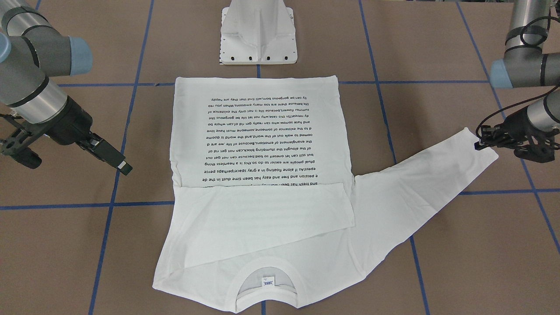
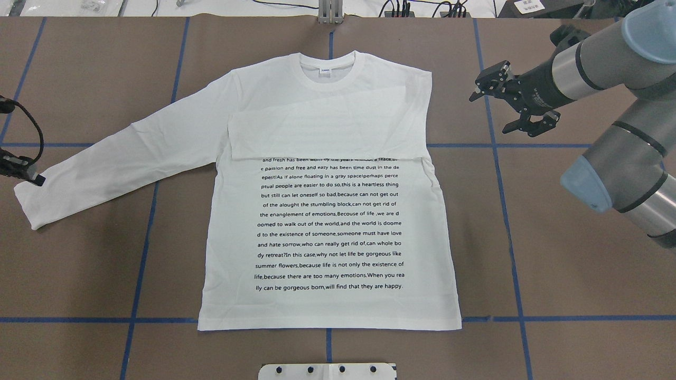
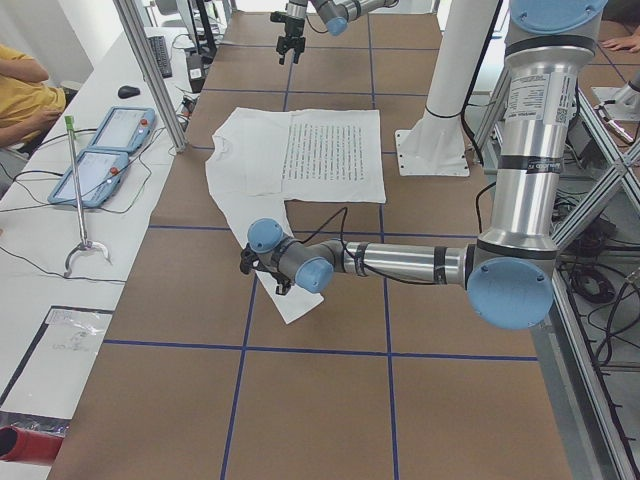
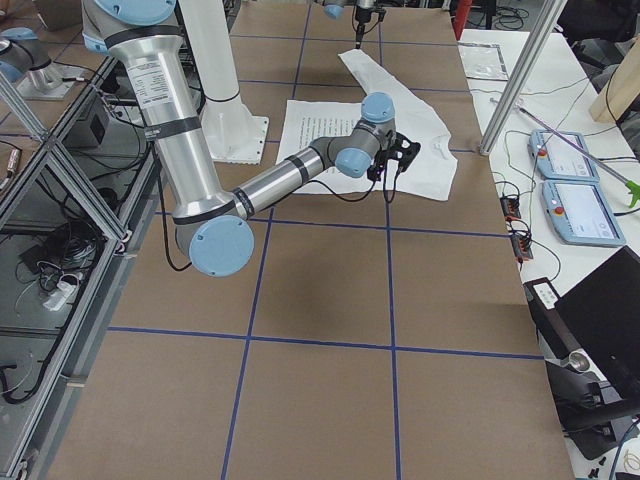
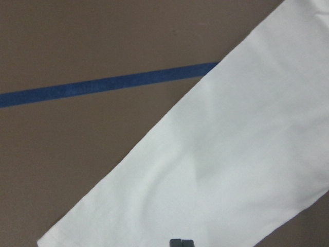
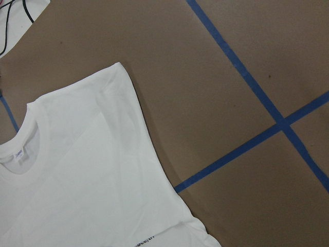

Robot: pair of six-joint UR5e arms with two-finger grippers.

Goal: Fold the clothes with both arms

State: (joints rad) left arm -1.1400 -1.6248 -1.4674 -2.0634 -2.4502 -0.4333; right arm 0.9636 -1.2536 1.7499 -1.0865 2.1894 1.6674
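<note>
The white long-sleeved T-shirt (image 2: 327,221) lies flat, black text up, collar (image 2: 327,66) at the table's far side. One sleeve is folded across the chest (image 2: 327,132). The other sleeve (image 2: 121,163) stretches out to my left. My left gripper (image 2: 36,178) sits at that sleeve's cuff (image 1: 474,138). In the left wrist view its fingertips (image 5: 181,243) are pressed together above the cloth. My right gripper (image 2: 491,111) hovers open beside the shirt's shoulder (image 6: 115,77), holding nothing. It also shows at the left of the front view as the right gripper (image 1: 113,160).
The white pedestal base (image 1: 258,35) stands at the shirt's hem side. Blue tape lines (image 2: 554,145) cross the brown table. Two tablets (image 3: 100,150) and a seated person (image 3: 20,85) are beyond the far edge, with cables (image 2: 401,8) along it.
</note>
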